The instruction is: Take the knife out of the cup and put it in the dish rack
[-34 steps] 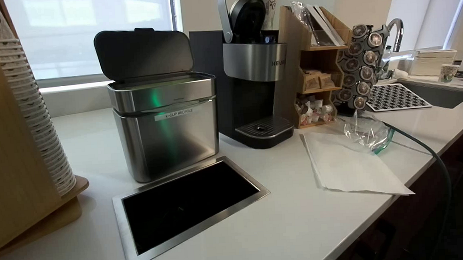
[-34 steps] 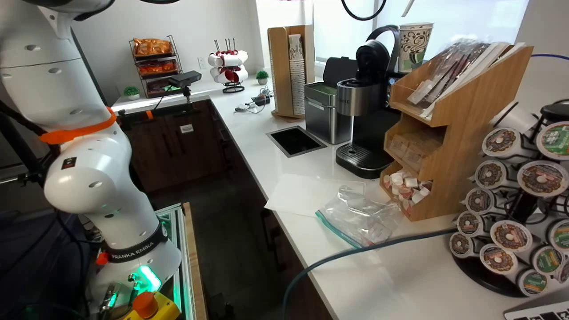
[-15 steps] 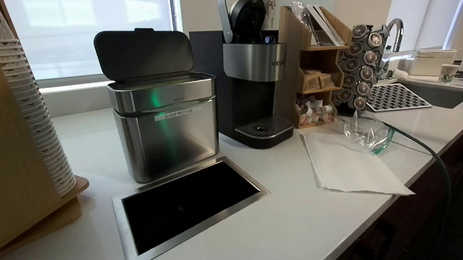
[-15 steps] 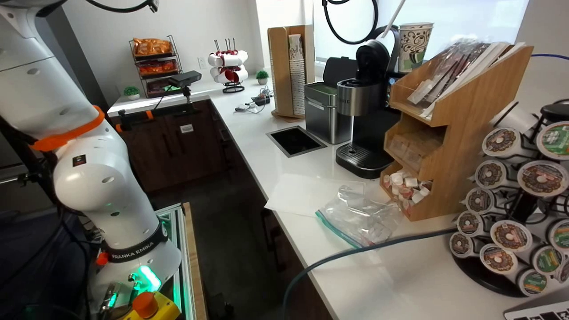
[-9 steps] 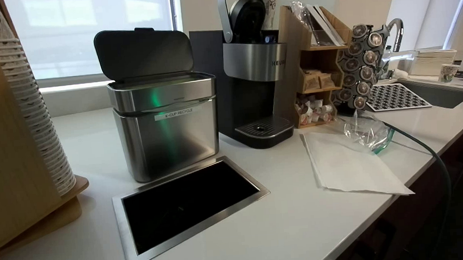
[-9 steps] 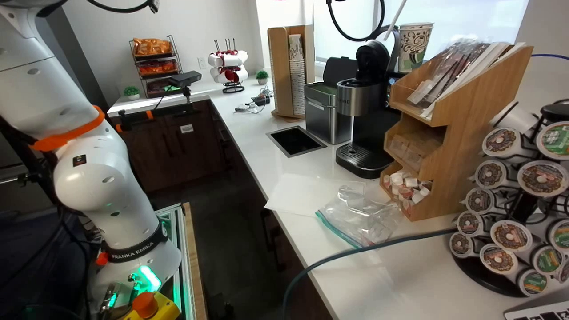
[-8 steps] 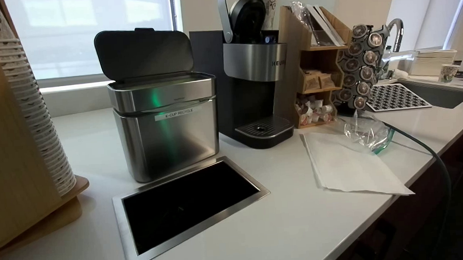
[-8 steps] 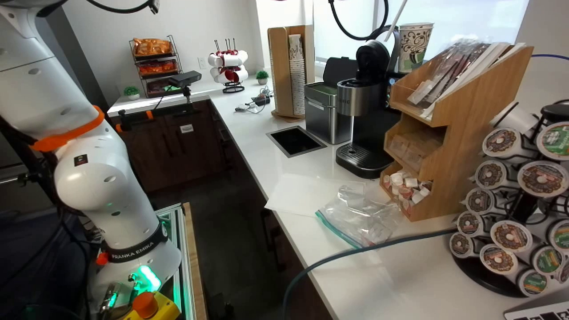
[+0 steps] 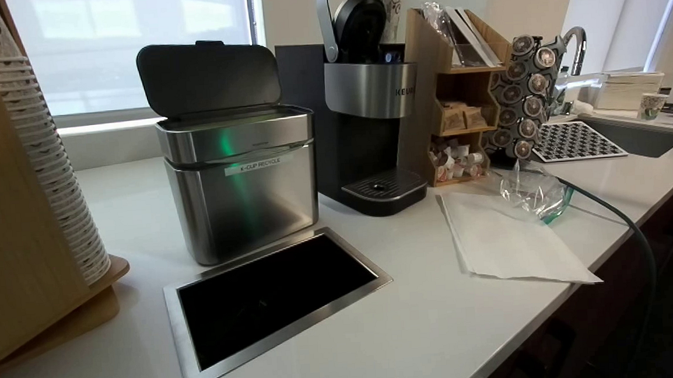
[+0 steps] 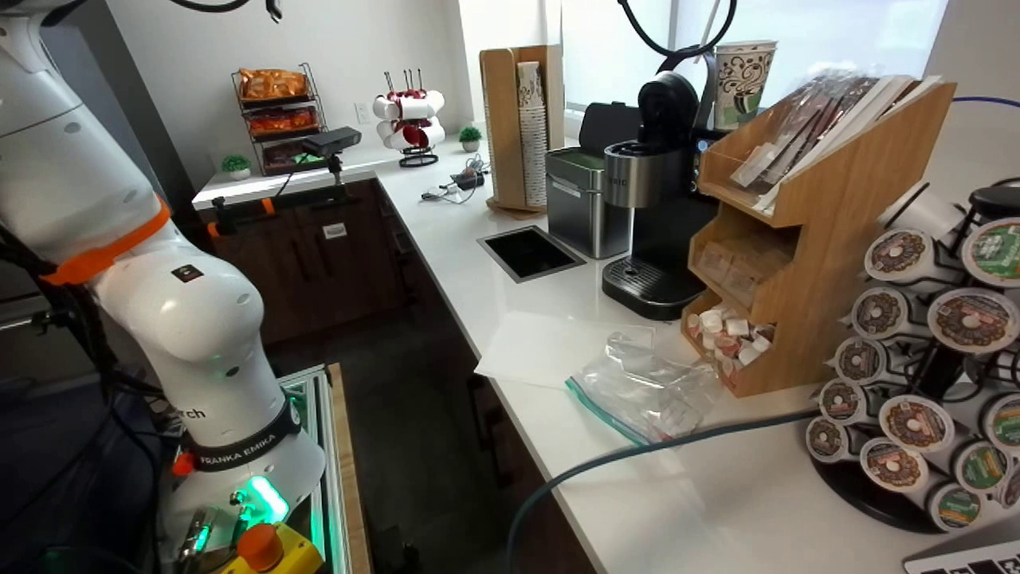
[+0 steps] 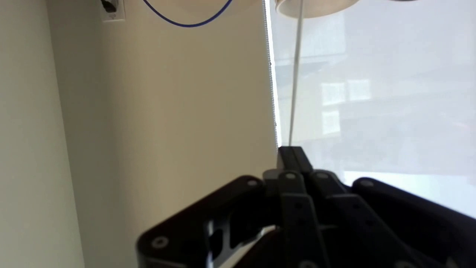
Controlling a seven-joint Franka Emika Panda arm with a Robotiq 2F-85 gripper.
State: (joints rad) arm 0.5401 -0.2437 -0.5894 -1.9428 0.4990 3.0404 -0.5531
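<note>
Well left of the coffee maker (image 10: 647,179), in an exterior view, the white arm (image 10: 187,311) rises from its base and leaves the frame at the top. Less far left of the coffee maker come a mug stand (image 10: 410,110) and, closer in, a wooden cup dispenser (image 10: 504,127). Just beside the coffee maker on that side is a steel bin (image 9: 243,194), lid raised; in front of the bin, also left of the coffee maker, a metal-framed opening (image 9: 183,338) is let into the bench (image 9: 380,332).

The claw (image 11: 292,149) shows in the wrist view, its fingertips pressed together with one end of the white knife (image 11: 295,74) pinched between them. The knife is a slim pale line there, too thin to tell blade from handle. In an exterior view it slants over the top of the coffee maker, left of the paper cup (image 10: 743,84) and outside it; how far apart in depth I cannot tell. The cup stands upright at the coffee maker's top right.

Right of the coffee maker, just beside it, is a wooden organizer (image 10: 845,263); farther right, a pod carousel (image 10: 916,422). Beyond that, in an exterior view, a patterned board (image 9: 579,140) lies by the sink (image 9: 655,140), well right of the coffee maker.
</note>
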